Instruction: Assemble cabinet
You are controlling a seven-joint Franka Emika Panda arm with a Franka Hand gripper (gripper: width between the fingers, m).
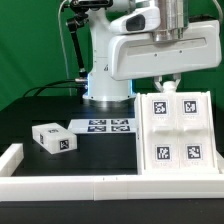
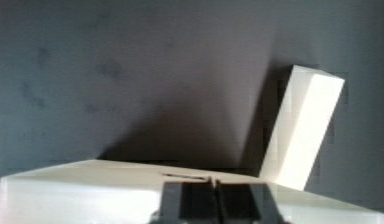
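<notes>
The cabinet (image 1: 170,135) is the large white box at the exterior view's right, its face carrying several black-and-white tags. A small white drawer block (image 1: 52,138) with tags lies on the black table at the exterior view's left, apart from the cabinet. My gripper (image 1: 168,84) is right at the cabinet's far top edge. In the wrist view the dark fingers (image 2: 192,205) are pressed together with nothing visible between them, their tips at the white cabinet surface (image 2: 100,185). A low white border rail lies beside it.
The marker board (image 1: 100,126) lies flat between the block and the cabinet, near the robot's base (image 1: 105,95). A low white border rail (image 1: 90,185) runs along the table's front and up the exterior view's left side (image 1: 10,158).
</notes>
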